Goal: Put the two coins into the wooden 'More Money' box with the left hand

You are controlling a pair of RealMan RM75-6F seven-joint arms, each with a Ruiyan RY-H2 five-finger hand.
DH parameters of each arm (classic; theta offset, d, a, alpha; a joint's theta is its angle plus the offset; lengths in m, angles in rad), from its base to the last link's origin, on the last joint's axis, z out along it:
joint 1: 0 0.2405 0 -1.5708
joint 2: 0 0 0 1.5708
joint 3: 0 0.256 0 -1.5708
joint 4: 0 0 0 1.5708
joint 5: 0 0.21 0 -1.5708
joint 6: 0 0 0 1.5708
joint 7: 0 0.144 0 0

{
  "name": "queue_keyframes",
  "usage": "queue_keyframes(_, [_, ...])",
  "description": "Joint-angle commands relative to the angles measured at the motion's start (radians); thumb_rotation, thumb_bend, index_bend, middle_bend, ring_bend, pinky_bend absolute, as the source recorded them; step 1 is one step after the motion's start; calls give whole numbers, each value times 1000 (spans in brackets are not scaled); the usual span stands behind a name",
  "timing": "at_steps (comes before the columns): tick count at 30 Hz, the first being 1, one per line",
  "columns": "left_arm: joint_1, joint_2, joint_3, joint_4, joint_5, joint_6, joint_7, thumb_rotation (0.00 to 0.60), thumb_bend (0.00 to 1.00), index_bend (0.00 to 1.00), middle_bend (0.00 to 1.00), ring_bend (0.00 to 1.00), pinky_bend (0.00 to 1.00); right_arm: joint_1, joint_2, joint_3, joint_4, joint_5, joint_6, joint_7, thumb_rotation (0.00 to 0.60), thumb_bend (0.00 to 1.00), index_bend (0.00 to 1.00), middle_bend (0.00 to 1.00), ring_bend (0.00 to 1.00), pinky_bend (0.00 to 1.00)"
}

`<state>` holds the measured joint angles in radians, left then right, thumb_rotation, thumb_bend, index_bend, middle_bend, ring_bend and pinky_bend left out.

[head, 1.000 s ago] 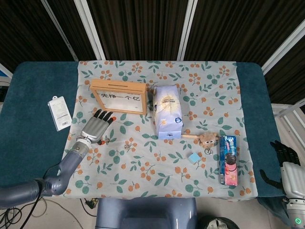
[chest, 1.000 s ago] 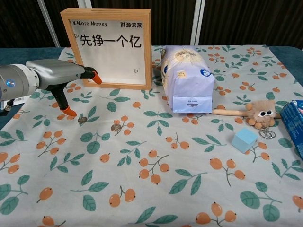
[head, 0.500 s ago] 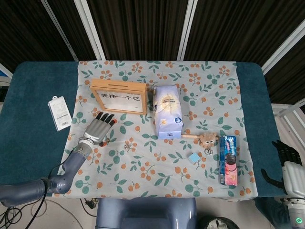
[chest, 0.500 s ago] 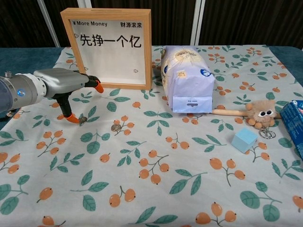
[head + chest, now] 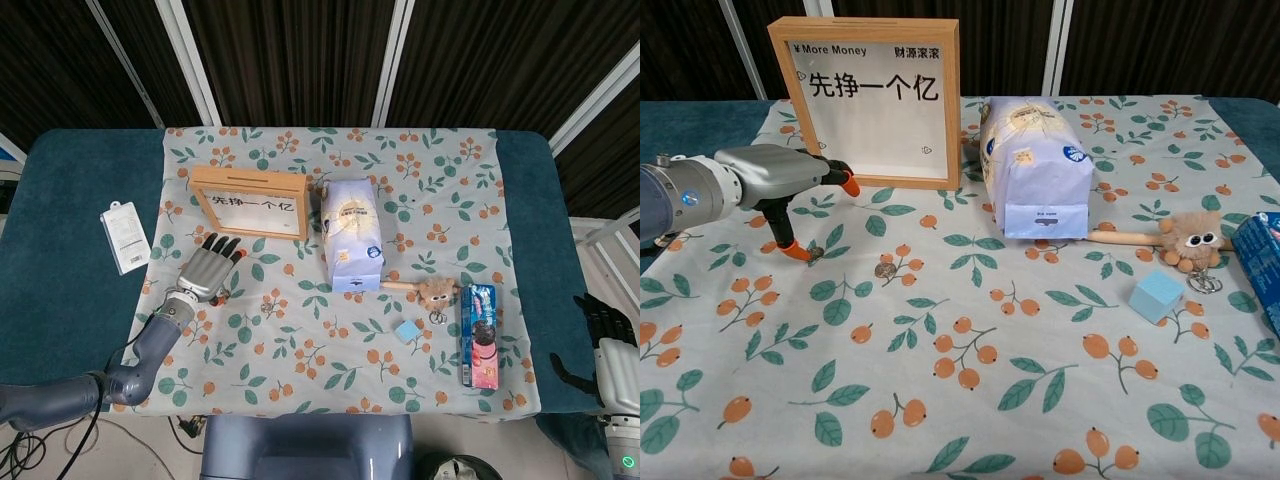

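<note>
Left hand (image 5: 780, 180) fingers spread, holding nothing, orange fingertip (image 5: 797, 252) touching near coin (image 5: 816, 253), lower and closer than a second ago, second coin (image 5: 884, 269) just right on open cloth, More Money box (image 5: 872, 98) upright behind, contents hidden, right hand (image 5: 612, 350) off table edge, state unclear

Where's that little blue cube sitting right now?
In the chest view the blue cube sits on the right of the flowered cloth, just below the furry toy and apart from it.
</note>
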<state>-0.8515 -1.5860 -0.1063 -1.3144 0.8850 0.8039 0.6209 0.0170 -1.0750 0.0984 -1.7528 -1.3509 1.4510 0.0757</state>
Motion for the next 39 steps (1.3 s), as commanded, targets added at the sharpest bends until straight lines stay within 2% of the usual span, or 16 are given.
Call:
queue_keyframes(1, [-4,-3,6,10,5,6,14,600,129,183,0,0,0,0,1,0,-1,2,-2,-2,600,369,124,78,61,0])
queue_keyframes(24, [-21,-24,22,27,-17,9,22,600,130,186,0,0,0,1,1,6,-8,21,-5,-18,600,369,124,78,61,0])
queue_keyframes(31, [-22,-33,33,36,-11,6,19,600,139,306,0,0,0,1,2,7,-10,25,-8,-19,600,369,124,78,61,0])
queue_keyframes(39, [-22,-36,39,39,7,7,8,600,246,504,15,0,0,0,3,8,-14,32,-11,-18,600,369,124,78,61,0])
